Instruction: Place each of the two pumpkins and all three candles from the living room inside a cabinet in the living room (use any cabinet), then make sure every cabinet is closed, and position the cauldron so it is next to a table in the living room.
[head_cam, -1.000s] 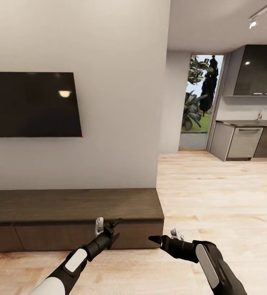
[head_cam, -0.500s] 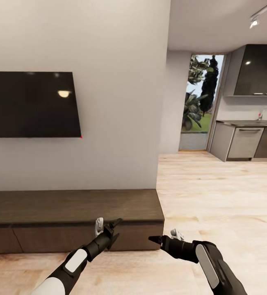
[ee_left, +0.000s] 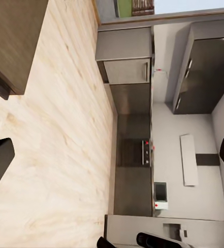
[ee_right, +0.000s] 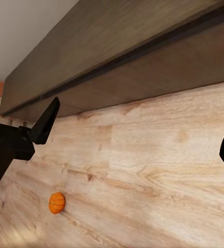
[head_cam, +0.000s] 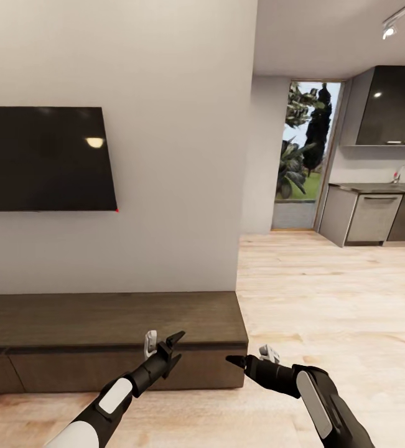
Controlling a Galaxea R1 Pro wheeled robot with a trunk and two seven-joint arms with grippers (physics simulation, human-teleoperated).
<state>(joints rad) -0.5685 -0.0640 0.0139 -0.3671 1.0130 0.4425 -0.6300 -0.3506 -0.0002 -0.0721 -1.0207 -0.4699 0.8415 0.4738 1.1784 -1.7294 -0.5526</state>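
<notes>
Camera nearer cabinet [head_cam: 112, 320]; pumpkin [ee_right: 57, 202] outside jaws

Wall TV [head_cam: 43, 158]; kitchen counter [head_cam: 376, 186] beyond.

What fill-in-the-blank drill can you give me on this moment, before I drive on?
1. The pumpkin in the right wrist view lies on the wood ____.
2. The cabinet stands under the wall-mounted ____.
3. Both the left gripper and the right gripper are open and hold ____.
4. The cabinet's fronts are all ____.

Missing words: floor; TV; nothing; closed
</notes>
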